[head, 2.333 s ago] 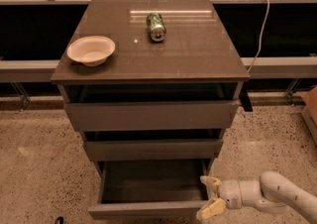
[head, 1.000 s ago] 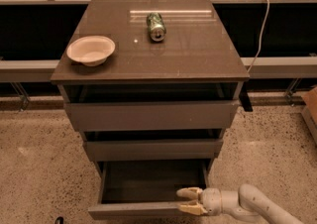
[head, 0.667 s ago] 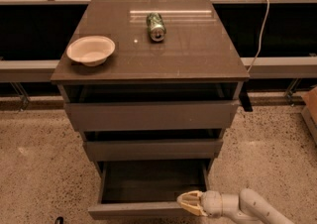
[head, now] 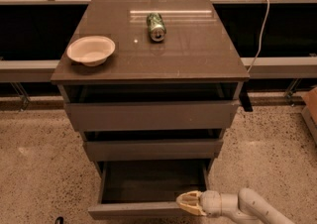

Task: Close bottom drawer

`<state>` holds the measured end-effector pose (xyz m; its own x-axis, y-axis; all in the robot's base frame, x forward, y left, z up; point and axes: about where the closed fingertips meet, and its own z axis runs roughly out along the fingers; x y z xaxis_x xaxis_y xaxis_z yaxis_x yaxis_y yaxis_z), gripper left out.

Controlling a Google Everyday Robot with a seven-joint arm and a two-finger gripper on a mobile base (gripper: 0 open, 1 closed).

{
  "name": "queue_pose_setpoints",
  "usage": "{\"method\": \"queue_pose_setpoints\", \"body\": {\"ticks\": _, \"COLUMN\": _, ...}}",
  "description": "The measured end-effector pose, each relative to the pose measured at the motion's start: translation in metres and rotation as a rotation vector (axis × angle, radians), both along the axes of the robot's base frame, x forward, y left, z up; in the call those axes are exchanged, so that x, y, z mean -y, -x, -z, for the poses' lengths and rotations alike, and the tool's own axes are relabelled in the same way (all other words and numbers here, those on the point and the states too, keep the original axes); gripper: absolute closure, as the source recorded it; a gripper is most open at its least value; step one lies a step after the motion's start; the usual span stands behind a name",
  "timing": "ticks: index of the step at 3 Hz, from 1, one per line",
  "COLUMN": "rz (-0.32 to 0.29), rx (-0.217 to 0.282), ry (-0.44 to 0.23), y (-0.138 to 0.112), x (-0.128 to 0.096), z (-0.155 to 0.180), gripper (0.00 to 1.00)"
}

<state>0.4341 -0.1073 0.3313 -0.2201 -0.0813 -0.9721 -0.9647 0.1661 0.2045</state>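
Note:
The bottom drawer [head: 133, 210] is the lowest and narrowest of three grey-brown drawers; it stands pulled out, its shallow dark box open to view and its flat front panel at the bottom edge of the picture. My gripper [head: 187, 203], with pale yellowish fingers on a white arm coming from the lower right, sits at the right end of that front panel, touching or just in front of its top edge. It holds nothing.
The cabinet top [head: 193, 54] carries a white bowl [head: 91, 49] at the left and a green can [head: 156, 26] lying on its side at the back. The top drawer [head: 151, 115] and middle drawer [head: 153, 149] sit slightly out. Speckled floor [head: 277, 143] lies around.
My gripper has moved left from beside the drawer's right corner to in front of the front panel's right end. The drawer looks as far out as before.

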Motion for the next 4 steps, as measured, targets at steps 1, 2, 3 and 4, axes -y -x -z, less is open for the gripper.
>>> {"method": "queue_pose_setpoints", "body": {"ticks": 1, "rz": 0.015, "rx": 0.035, "ry": 0.011, "y": 0.009, "x": -0.004, "z": 0.010, "gripper": 1.00}}
{"method": "queue_pose_setpoints", "body": {"ticks": 2, "rz": 0.020, "rx": 0.090, "ry": 0.034, "y": 0.032, "x": -0.006, "z": 0.025, "gripper": 1.00}}
{"method": "queue_pose_setpoints", "body": {"ticks": 3, "rz": 0.002, "rx": 0.140, "ry": 0.057, "y": 0.051, "x": -0.018, "z": 0.045, "gripper": 1.00}}
{"method": "queue_pose_setpoints", "body": {"ticks": 4, "rz": -0.010, "rx": 0.192, "ry": 0.110, "y": 0.059, "x": -0.037, "z": 0.066, "gripper": 1.00}}
